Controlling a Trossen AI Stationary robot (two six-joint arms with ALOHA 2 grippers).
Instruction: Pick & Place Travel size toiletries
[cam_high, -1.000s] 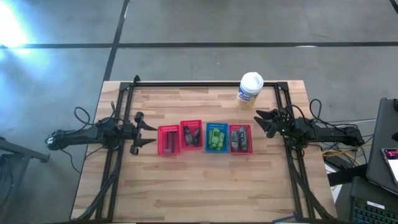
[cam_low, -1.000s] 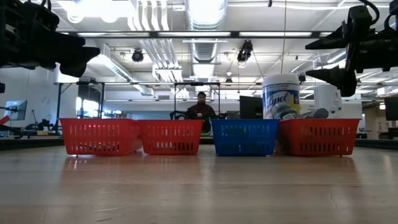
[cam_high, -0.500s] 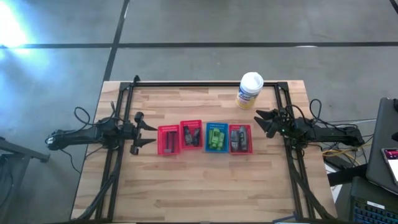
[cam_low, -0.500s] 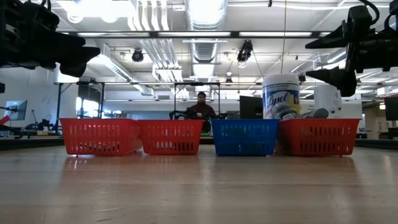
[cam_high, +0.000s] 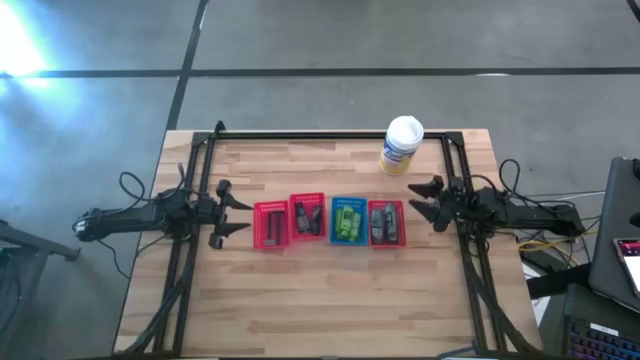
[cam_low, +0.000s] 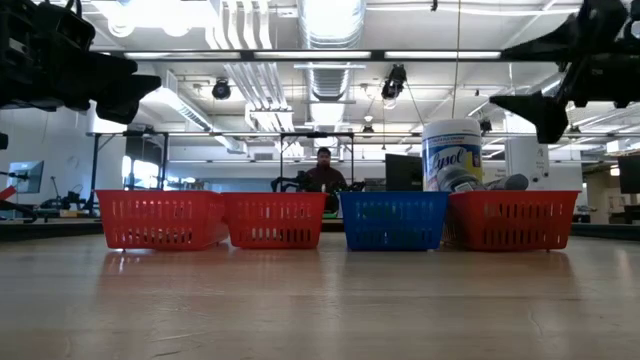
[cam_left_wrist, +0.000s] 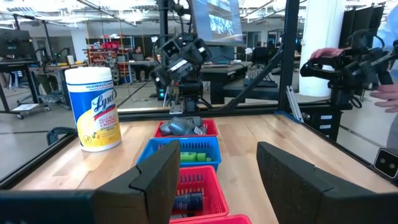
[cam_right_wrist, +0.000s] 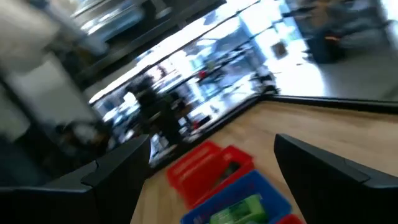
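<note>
High view: my left gripper (cam_high: 232, 208) is hanging open beside the leftmost red basket (cam_high: 270, 225); my right gripper (cam_high: 427, 199) is gaping just past the rightmost red basket (cam_high: 386, 223). Green bottles (cam_high: 347, 220) are sitting in the blue basket (cam_high: 347, 238).

Low view: four baskets are standing in a row, with grey tubes (cam_low: 490, 184) poking above the rightmost one.

Left wrist view: my fingers (cam_left_wrist: 158, 180) are part open.

Four baskets sit mid-frame in a row: three red (cam_high: 270, 225) and one blue (cam_high: 347, 221). One white tub (cam_high: 401, 146) stands upper right. Two grippers, left (cam_high: 228, 209) and right (cam_high: 428, 199).
</note>
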